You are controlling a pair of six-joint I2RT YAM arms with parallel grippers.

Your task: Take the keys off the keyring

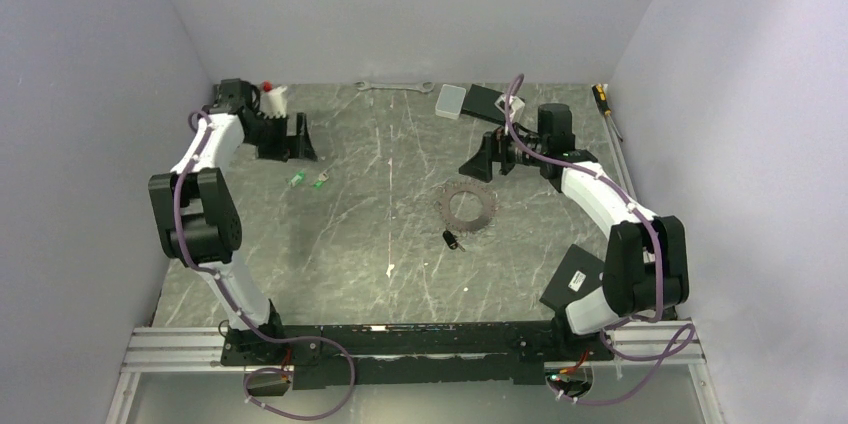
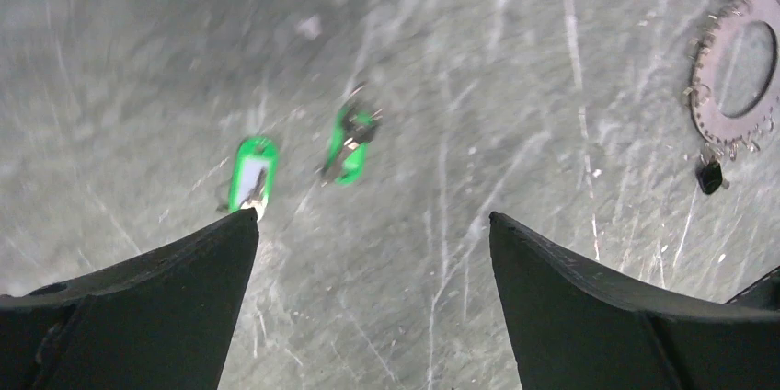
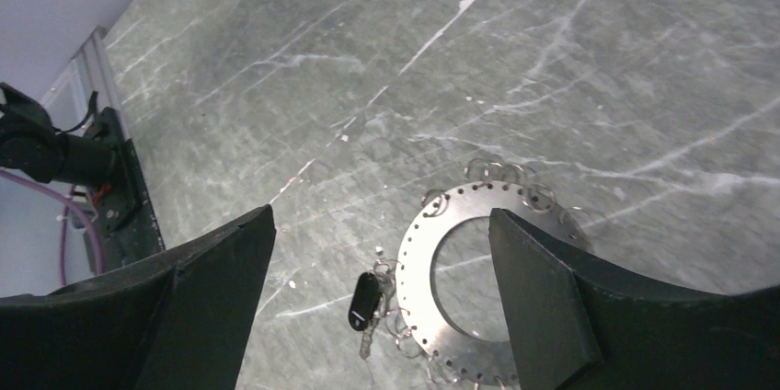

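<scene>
The keyring (image 1: 469, 206) is a flat grey metal ring with small holes and wire loops round its rim, lying mid-table. The black-headed key (image 1: 453, 240) hangs on a loop at its near-left edge. Two green-headed keys (image 1: 295, 180) (image 1: 321, 180) lie loose, far left of the ring. My left gripper (image 1: 300, 144) is open and empty behind the green keys (image 2: 253, 174) (image 2: 349, 143). My right gripper (image 1: 482, 162) is open and empty above and behind the keyring (image 3: 418, 270) and the black key (image 3: 364, 301). The left wrist view also shows the ring (image 2: 706, 96) and the black key (image 2: 709, 176).
A silver wrench (image 1: 395, 86) lies at the back. A white box (image 1: 451, 101) and a black block (image 1: 490, 102) sit back right. A screwdriver (image 1: 603, 96) lies by the right wall. A black pad (image 1: 575, 279) lies near the right arm's base. A white part sits on the left arm's wrist.
</scene>
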